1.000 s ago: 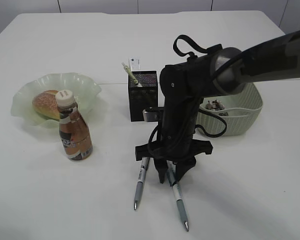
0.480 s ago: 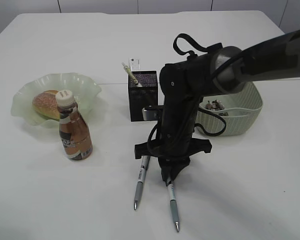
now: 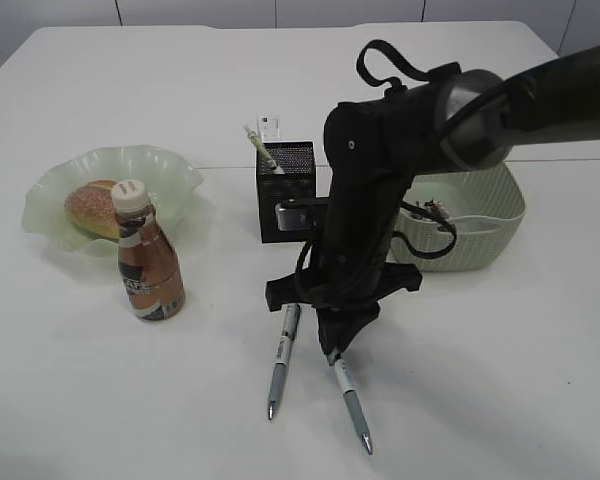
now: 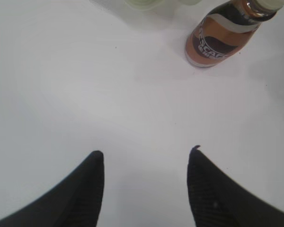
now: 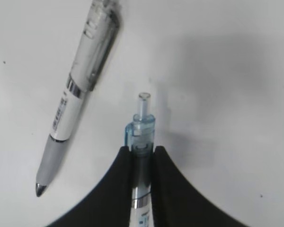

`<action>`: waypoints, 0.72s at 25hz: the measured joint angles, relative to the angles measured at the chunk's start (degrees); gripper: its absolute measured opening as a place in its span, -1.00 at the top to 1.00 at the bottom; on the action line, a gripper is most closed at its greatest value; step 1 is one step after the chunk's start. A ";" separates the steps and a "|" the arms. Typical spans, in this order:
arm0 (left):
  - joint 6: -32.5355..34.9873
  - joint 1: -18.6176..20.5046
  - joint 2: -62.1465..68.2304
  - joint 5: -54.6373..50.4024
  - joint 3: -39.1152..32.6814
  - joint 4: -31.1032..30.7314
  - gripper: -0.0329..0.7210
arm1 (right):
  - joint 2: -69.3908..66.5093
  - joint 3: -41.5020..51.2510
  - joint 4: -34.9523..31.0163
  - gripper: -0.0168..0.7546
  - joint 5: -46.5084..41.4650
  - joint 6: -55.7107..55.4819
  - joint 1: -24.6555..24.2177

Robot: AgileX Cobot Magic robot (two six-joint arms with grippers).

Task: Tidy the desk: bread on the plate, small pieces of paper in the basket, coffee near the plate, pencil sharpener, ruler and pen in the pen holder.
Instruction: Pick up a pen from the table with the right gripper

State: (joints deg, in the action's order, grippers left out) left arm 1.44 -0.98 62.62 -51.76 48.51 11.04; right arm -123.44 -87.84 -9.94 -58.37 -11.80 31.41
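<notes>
Right claw (image 3: 337, 348): fingers (image 5: 111, 189) pressed together on the barrel of a pen, seen closely in the right wrist view; the arm reaches in from the right of the exterior view.
Held pen (image 3: 351, 398): gripped near its clicker end, blue-tinted cap end showing above the fingers in the right wrist view (image 5: 141, 137); the tip slants down toward the near edge of the worktop. Whether the tip touches the surface I cannot tell.
Left claw (image 4: 146, 163): fingers spread apart with nothing between them, above bare worktop; out of sight in the exterior view.
Second pen (image 3: 282, 357): lying flat on the worktop just left of the held one, grey grip and metal tip toward the near edge.
Coffee bottle (image 3: 147, 257): upright, brown label, white cap, just in front of the plate on the left.
Plate (image 3: 170, 170): pale green, wavy-edged glass.
Bread (image 3: 88, 208): a bun resting on the plate, partly behind the bottle.
Pen holder (image 3: 295, 160): black mesh box behind the right arm, with a pale stick-like item and a white card standing in it.
Basket (image 3: 500, 215): pale woven tub to the right, small scraps inside.
Worktop (image 3: 110, 400): white, matte, a seam running across it mid-way back.
Room: pale panels beyond the far edge.
</notes>
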 joint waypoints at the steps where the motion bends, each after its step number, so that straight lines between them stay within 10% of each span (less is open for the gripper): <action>1: 0.00 0.00 0.00 0.00 0.00 0.00 -0.19 | 0.24 0.00 -0.12 0.81 -0.13 0.27 -0.11; 12: 0.00 0.00 0.00 -0.43 0.00 0.00 -0.19 | 2.85 0.00 -4.90 0.81 -0.24 5.46 -1.26; 18: 0.00 0.00 0.00 -0.52 0.00 0.00 -0.19 | 8.80 0.00 -25.14 0.81 1.20 19.83 -8.72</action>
State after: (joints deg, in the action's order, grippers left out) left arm 1.44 -0.98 62.62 -52.27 48.51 11.04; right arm -114.64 -87.84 -35.08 -57.17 8.03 22.69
